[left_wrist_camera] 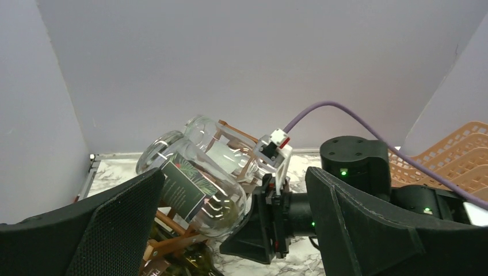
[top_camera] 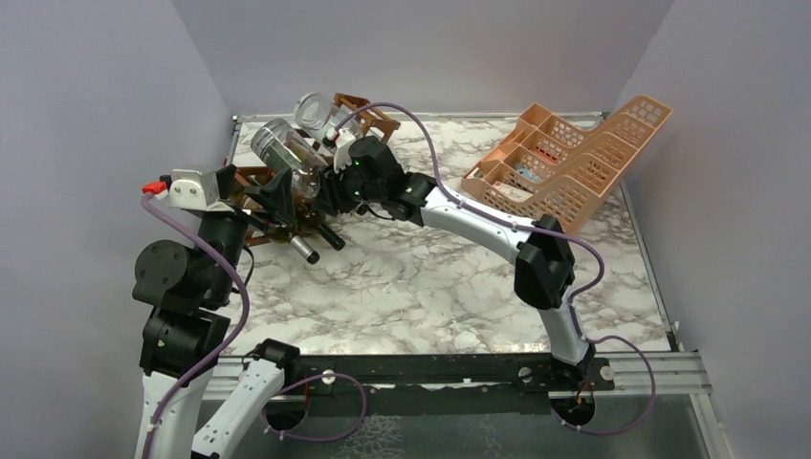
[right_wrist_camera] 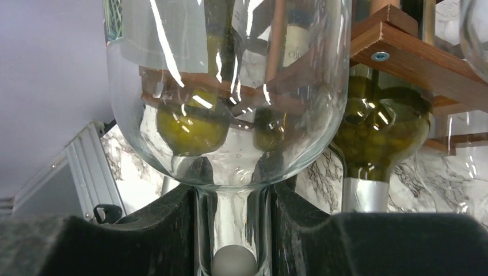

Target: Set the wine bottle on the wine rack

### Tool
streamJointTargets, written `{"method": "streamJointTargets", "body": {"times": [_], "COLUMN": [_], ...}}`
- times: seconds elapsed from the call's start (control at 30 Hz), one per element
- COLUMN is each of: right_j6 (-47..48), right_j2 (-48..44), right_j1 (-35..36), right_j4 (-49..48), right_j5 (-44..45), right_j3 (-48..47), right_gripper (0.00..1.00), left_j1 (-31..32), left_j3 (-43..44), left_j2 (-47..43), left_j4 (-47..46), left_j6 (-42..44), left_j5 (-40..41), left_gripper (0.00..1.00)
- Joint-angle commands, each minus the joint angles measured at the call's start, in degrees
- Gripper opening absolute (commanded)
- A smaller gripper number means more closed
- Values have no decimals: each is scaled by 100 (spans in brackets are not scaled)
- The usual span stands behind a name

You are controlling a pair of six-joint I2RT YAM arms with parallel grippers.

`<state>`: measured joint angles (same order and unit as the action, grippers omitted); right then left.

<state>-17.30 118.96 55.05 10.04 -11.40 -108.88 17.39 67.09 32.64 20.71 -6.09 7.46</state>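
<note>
One clear wine bottle (top_camera: 287,153) lies tilted over the wine rack's (right_wrist_camera: 403,49) top, neck pinched in the right claw (right_wrist_camera: 233,230). The left claw (left_wrist_camera: 233,195) gapes wide beside the rack. Released before it seats, the bottle could roll off.

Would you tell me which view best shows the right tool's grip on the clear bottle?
The right wrist view: the right tool clamps the neck of the bottle. The top view shows its body at the rack; the left wrist view shows its labelled body.
</note>
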Motion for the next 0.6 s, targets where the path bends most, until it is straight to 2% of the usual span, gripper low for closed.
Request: {"method": "streamJointTargets", "body": {"times": [0.0,0.17,0.23,0.43,0.57], "right_j6": [49,112,135,170,205], "right_j2": [61,492,618,815,949], "right_j1": [58,59,58,59,56], "right_j4": [-947,-581,-499,-354,-204], "right_j5": [-120,-91,-86,-3,92], "right_j3": [-891,-1442,-1559,-1691,-1837], "right_gripper": [1,2,5,27,34], "left_j1": [32,36,32,36,36], "left_j3": [188,189,173,156,133], "left_j2": [-8,-9,-5,-8,2], "left_j4": [3,6,3,13,13], "left_j6": [99,99,106,125,125], "left_j5": [154,151,150,146,133], "left_gripper": [99,99,99,99,99]}}
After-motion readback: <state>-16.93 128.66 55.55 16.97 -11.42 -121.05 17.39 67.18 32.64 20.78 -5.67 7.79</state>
